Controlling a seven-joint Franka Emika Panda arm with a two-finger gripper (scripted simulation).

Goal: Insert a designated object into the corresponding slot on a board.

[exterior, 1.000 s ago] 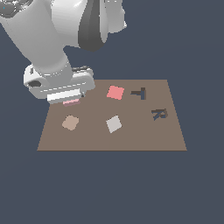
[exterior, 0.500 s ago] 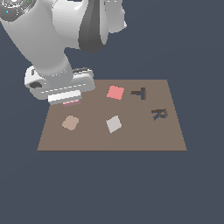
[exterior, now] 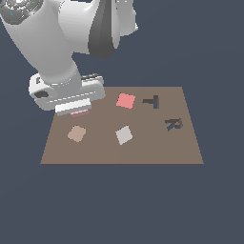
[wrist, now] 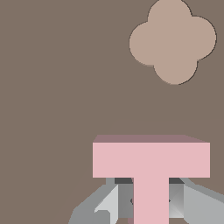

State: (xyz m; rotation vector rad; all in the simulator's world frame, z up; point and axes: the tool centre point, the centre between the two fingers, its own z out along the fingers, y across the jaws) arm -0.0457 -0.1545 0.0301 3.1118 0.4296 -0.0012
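Observation:
The designated object, a pale pink T-shaped block, lies flat on the board near its back corner on the exterior view's left. From outside, only a pink sliver of the block shows under the hand. My gripper is down over it, with a grey finger pressed to each side of the T's stem. In the exterior view the gripper is mostly hidden by the white hand. The slot, a dark T-shaped recess, sits at the back of the board, well off toward the exterior view's right.
A tan rounded piece lies just in front of the hand and also fills a corner of the wrist view. On the board are also a red-pink square, a pale grey square and a dark R-shaped recess.

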